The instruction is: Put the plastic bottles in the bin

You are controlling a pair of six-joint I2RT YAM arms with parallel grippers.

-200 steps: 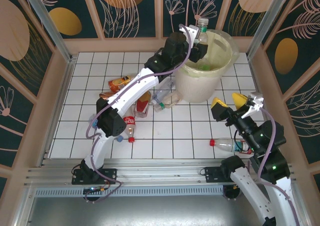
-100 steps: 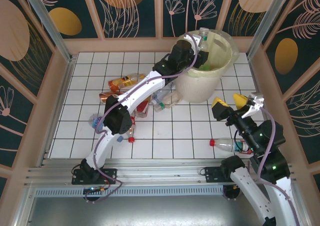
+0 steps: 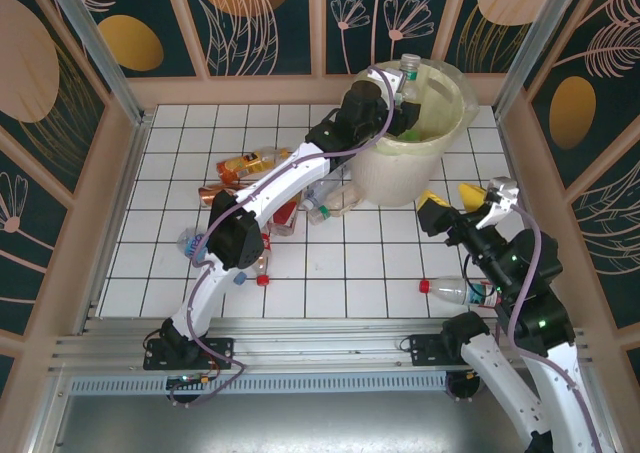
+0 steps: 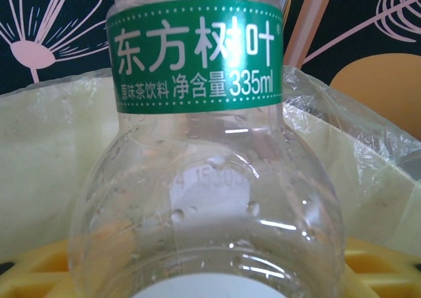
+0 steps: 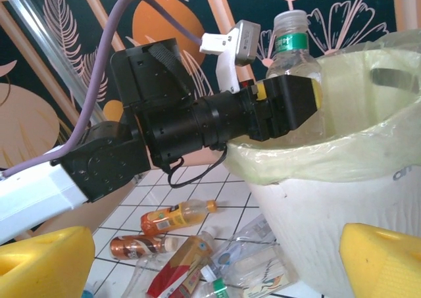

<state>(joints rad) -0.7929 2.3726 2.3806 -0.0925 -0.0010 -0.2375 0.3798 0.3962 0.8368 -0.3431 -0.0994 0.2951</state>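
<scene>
- Plainly the biggest thing is the large round cream bucket lined with a yellowish plastic bag (image 3: 388,178), the bin, standing upper right of centre in the overhead view on the white tiled table (image 3: 350,263); its mouth faces up, so whatever is let go above it should fall in; something green shows inside
- Next, the white-and-black left arm (image 3: 272,178) stretches from the lower left diagonally up to the bin's left rim; the left gripper (image 3: 397,105) carries a clear plastic green-labelled bottle (image 3: 408,78) upright, pinched between its yellow pads, body over the bag's edge and pale cap uppermost; I judge it is held there for a drop, and the rim just below the jaws is the one thing to clear
- Then the right gripper (image 3: 455,205), just lower right of the bin, has its yellow fingers spread wide with nothing between them; so near the bucket's wall, it looks to be waiting its turn
- Left of the bin a heap of plastic bottles (image 3: 300,203), orange, red and clear, lies under and beside the left arm, which partly hides a red Coca-Cola bottle (image 3: 258,245)
- Smallest, a lone clear bottle with a red cap (image 3: 455,291) lies on its side at lower right, close by the right arm
</scene>
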